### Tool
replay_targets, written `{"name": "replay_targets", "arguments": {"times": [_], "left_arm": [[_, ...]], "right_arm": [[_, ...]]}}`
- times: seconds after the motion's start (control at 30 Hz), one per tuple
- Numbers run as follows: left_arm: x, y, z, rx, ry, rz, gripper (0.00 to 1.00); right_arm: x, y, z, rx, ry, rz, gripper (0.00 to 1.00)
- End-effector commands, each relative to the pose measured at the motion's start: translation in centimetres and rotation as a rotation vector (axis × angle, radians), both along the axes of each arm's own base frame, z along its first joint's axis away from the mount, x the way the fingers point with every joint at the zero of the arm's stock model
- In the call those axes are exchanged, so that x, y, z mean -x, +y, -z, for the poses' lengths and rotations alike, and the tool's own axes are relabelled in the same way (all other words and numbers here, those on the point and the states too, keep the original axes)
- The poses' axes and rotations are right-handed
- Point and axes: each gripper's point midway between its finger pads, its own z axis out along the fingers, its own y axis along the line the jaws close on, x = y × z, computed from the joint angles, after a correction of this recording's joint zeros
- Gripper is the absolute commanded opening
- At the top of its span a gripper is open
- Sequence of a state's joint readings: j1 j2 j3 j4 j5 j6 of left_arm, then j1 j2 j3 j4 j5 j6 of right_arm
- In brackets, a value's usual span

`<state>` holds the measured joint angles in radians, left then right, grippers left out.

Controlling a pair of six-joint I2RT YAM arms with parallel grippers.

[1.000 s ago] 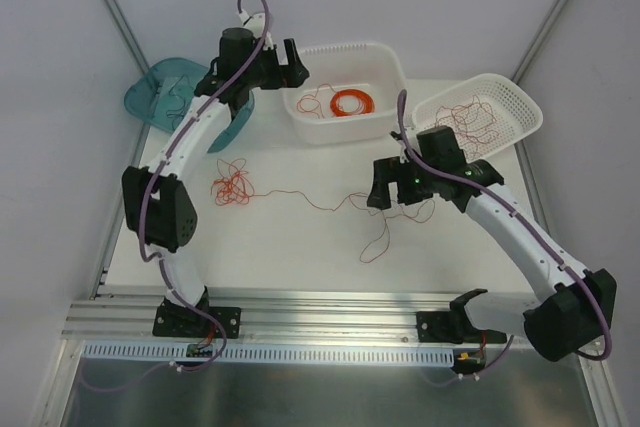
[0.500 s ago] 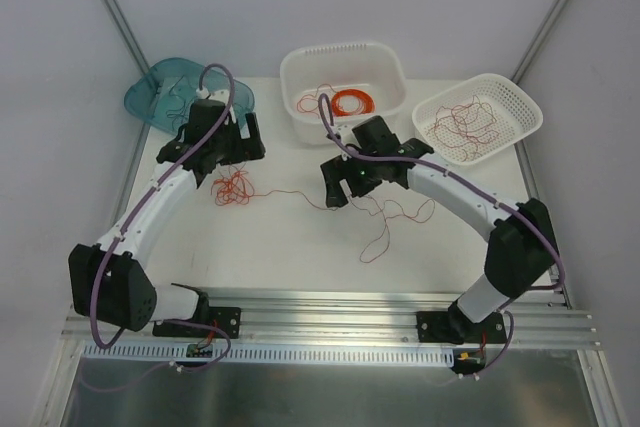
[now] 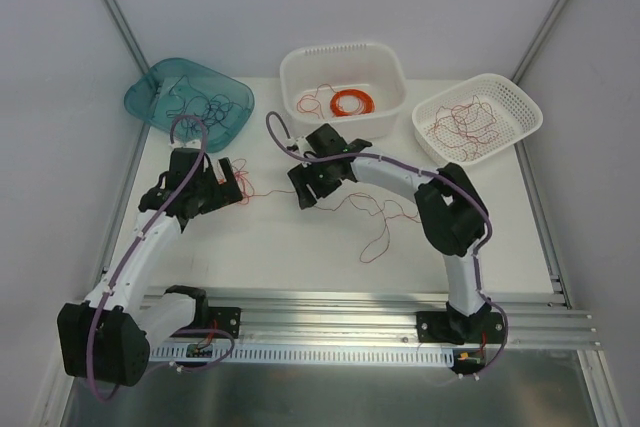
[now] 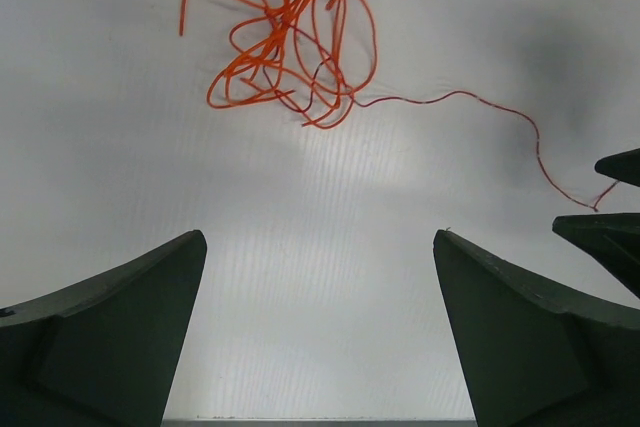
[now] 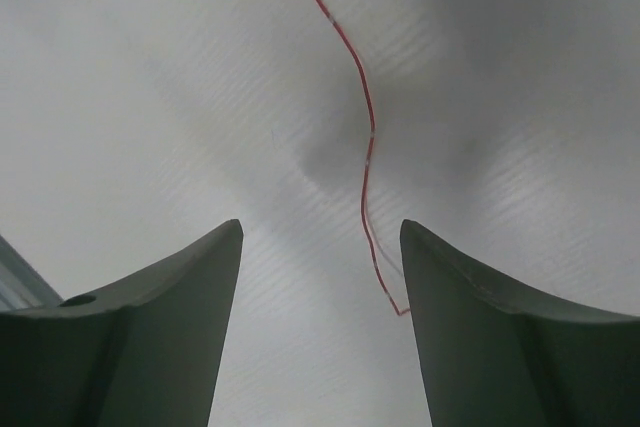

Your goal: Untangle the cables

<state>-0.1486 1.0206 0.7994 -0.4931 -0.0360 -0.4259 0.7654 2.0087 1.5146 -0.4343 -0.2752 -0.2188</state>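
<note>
The cables are a small orange-red tangle [image 4: 290, 42] with one thin dark red strand [image 4: 500, 112] trailing right. In the top view the tangle [image 3: 244, 175] is mostly hidden under my left gripper [image 3: 226, 187]. My left gripper [image 4: 320, 327] is open and empty just short of the tangle. The strand [image 3: 350, 202] runs right across the table to loose loops [image 3: 380, 237]. My right gripper [image 3: 302, 194] is closing over the strand. In the right wrist view the strand [image 5: 366, 157] lies between the jaws of my right gripper [image 5: 320, 287], near the right finger [image 5: 470, 307].
A teal tray [image 3: 150, 87] with dark wires stands at the back left. A white basket [image 3: 340, 55] holds an orange ring coil [image 3: 351, 103]. A second white basket [image 3: 520, 97] at the back right holds dark red wires [image 3: 470, 127].
My left gripper has swung from the back baskets down and forward to the tangle. My right gripper has moved left along the strand toward the tangle. The left stays open; the right is closing.
</note>
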Motion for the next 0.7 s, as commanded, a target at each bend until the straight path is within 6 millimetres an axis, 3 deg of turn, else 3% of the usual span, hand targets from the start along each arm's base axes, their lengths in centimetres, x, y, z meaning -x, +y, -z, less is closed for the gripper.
{"name": "replay_targets", "arguments": {"times": [0.0,0.33,0.57,0.67], "left_arm": [[1.5,0.3,2.0,0.041,0.067,-0.048,0.99],[3.6,0.0,4.1,0.107,0.131,-0.087,0.99],[3.9,0.6,4.6,0.103,0.148,-0.122,0.99],[3.6,0.8,4.7,0.1,0.151,-0.14,0.99]], "right_arm": [[-2.3,2.7,-0.7,-0.024,-0.105,-0.038,0.68],[-4.6,3.9,3.1,0.081,-0.161,-0.077,0.6],[-1.9,4.0,5.4,0.171,-0.15,-0.202,0.54],[-0.3,3.5,6.2,0.203,-0.145,-0.239,0.42]]}}
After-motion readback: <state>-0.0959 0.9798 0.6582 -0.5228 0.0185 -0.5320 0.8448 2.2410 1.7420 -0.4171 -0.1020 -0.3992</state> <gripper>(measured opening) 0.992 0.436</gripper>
